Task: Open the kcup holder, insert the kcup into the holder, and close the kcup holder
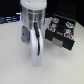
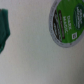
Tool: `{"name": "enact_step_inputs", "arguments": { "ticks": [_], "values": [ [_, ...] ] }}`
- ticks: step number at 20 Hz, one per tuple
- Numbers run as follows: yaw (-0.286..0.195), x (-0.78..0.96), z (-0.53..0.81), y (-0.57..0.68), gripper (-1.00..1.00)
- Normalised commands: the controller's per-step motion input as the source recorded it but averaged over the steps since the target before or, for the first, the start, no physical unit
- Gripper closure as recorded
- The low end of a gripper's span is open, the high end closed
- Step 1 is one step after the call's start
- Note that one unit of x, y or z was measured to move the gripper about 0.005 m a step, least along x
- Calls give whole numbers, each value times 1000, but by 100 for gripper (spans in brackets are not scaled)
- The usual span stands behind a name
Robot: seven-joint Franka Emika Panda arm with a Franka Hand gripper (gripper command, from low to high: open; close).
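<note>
Arm hangs low over the white surface (image 1: 12,60) in the exterior view, end effector (image 1: 36,64) pointing down, near the camera. Blurred there; cannot tell whether its fingers are spread or pressed together, and nothing visibly pinched. Wrist view shows the kcup (image 2: 67,22) lying on the surface, green label up, ungrasped; a dark green object (image 2: 4,27) sits apart from it. Farther back, toward the exterior view's right, the kcup holder (image 1: 61,32) appears open, slots exposed. Judgement: opening probably done; pick-up, insertion, closing remain.
</note>
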Motion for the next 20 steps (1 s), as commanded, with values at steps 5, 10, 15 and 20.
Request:
{"name": "enact_step_inputs", "arguments": {
  "ticks": [5, 10, 15, 20],
  "values": [
    [18, -71, 4, 210, -100],
    [0, -188, -70, 101, -100],
    [0, -326, -133, 71, -100],
    [0, -283, -171, 33, -100]
  ]
}}
